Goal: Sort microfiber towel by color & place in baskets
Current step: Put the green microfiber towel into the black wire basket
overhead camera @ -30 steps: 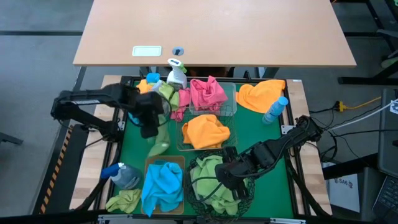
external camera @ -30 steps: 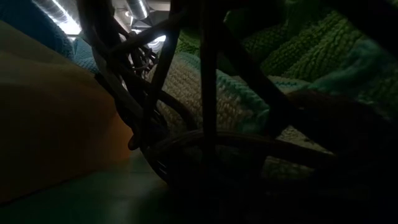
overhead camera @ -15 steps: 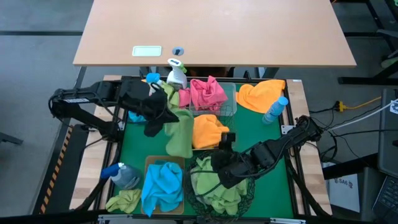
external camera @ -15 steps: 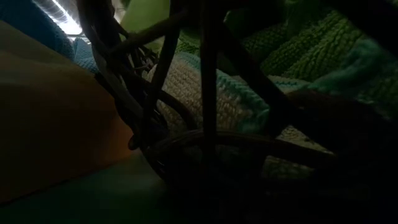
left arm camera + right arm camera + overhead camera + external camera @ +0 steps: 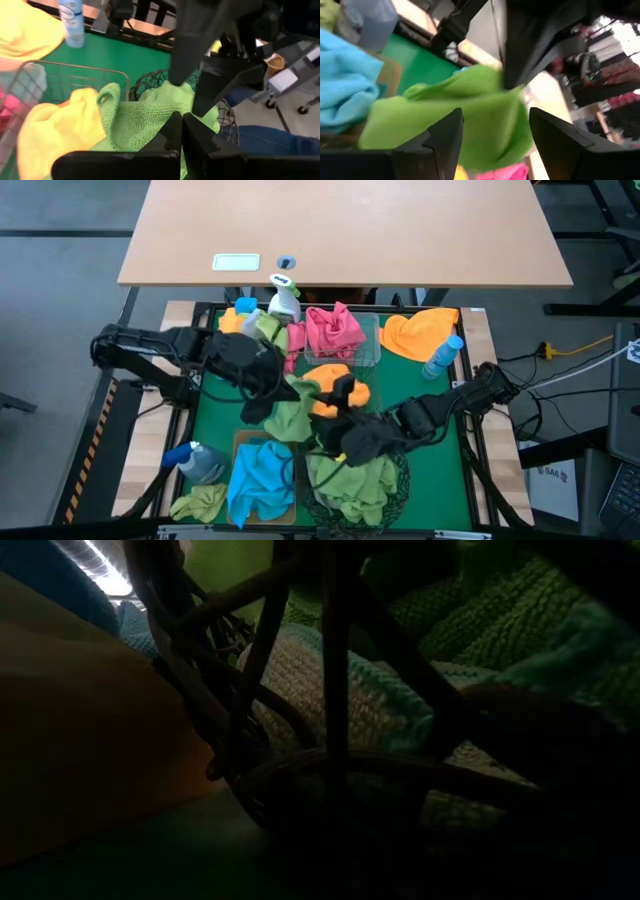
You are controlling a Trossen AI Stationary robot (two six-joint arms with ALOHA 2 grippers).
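Towel in left pincer has moved nearer black basket.

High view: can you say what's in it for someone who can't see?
The left claw holds a green towel above the green mat, while the open right claw reaches toward it. Around them sit baskets holding pink, orange, blue and green towels.

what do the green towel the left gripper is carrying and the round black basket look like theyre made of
The green towel looks like soft microfiber cloth: matte, with a fine nubby pile, draping in loose folds from the shut left gripper. The round black basket looks like thin metal wire mesh, dark-coated; you can see through its lattice. Coating type is unclear.
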